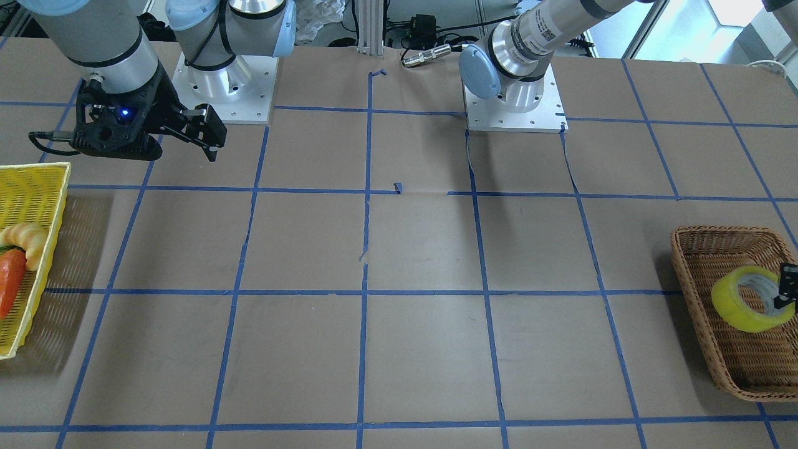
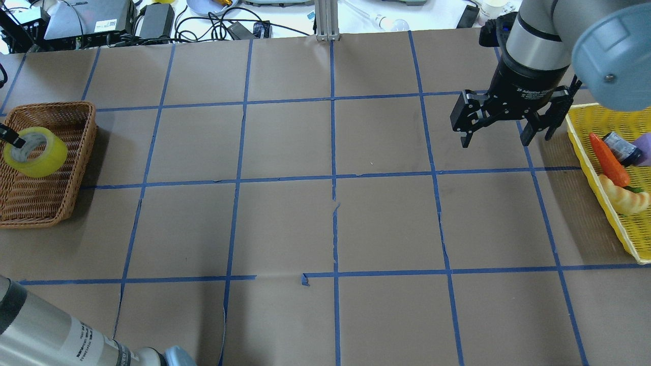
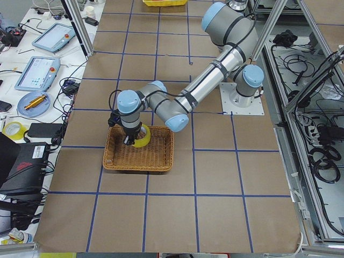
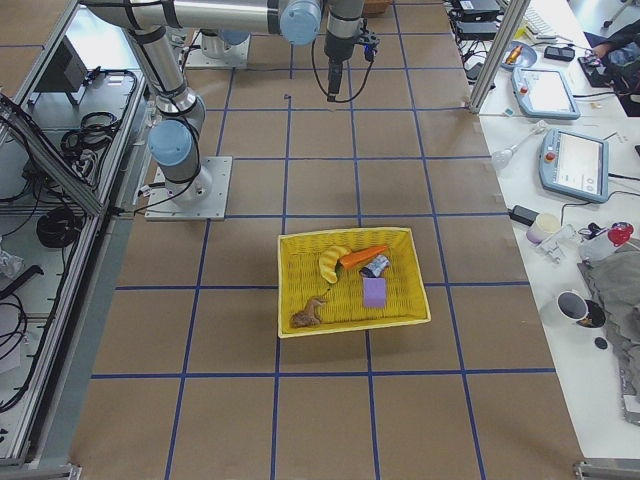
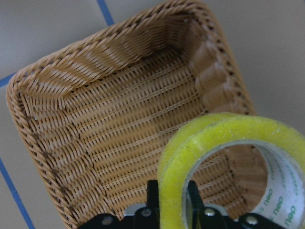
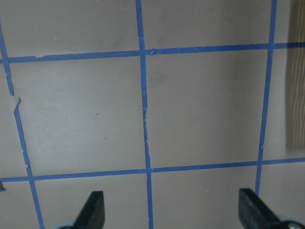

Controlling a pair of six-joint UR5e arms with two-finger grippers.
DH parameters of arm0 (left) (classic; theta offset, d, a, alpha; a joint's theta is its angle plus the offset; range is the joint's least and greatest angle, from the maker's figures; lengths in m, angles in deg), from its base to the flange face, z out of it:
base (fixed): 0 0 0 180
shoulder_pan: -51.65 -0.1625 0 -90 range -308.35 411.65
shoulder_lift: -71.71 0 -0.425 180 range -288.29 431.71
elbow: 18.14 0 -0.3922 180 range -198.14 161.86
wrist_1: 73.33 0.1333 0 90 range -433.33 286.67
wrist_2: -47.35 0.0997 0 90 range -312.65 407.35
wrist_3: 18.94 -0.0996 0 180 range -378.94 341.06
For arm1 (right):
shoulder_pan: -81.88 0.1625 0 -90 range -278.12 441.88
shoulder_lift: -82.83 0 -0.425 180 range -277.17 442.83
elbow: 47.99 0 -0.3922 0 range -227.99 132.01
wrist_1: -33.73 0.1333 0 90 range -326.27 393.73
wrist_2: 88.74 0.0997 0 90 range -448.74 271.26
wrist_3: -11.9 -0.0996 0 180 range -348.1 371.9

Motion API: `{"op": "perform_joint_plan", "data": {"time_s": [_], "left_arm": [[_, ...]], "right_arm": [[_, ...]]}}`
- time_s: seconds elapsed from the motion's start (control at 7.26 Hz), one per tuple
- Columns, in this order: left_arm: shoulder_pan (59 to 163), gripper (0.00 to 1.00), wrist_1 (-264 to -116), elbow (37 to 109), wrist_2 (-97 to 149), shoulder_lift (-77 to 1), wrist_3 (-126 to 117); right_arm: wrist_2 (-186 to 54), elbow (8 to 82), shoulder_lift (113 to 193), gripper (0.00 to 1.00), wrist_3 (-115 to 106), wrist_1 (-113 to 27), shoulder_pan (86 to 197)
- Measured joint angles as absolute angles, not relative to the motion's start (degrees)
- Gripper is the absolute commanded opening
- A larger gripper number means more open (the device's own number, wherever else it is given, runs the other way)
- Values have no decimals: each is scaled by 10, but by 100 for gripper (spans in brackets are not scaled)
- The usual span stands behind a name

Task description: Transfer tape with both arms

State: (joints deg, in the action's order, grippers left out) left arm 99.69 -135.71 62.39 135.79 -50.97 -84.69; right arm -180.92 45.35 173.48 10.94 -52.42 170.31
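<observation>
my left claw point(image 5: 172, 199) was squeezed shut on the round roll of see-through yellow tape point(image 5: 224, 128). one finger was inside the hole and one was outside, so they pinched the thin wall between them. i think that was a good way to hold it, because the whole roll looked too wide to fit between the fingers.

the roll was held roughly flat, tipped a little, over the brown woven basket point(image 2: 90, 133) at the left end of the brown paper table with blue lines point(image 2: 386, 218). from the wrist view it looked lifted off the basket floor, but i could not tell for sure. in the top view the roll point(image 2: 36, 152) sat over the far half of the basket, with the left claw point(image 2: 11, 137) just peeking in from the edge.

my right claw point(image 2: 496, 138) was wide open and held nothing. it hung above the bare table, fingers pointing down, just beside the yellow plastic basket point(image 2: 585, 147) with the orange toy carrot point(image 2: 608, 160) in it. i guessed it stayed there, open, with no more part in moving the roll.

the two claws were well apart, at far ends of the table. i judged the job was near its end: the left claw was about to let the roll go in the brown basket.
</observation>
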Motion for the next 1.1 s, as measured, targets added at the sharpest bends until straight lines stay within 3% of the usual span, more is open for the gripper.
{"op": "perform_joint_plan", "data": {"time_s": [0.28, 0.69, 1.1], "left_arm": [[992, 100, -1325, 630, 1349, -531, -857], [996, 100, -1307, 625, 1349, -523, -851], [1109, 100, -1450, 585, 1383, -446, -704]], "right_arm": [[-1810, 454, 1735, 100, 111, -524, 1703], [-1819, 454, 1734, 100, 110, -525, 1703], [-1827, 454, 1733, 100, 111, -525, 1703]]}}
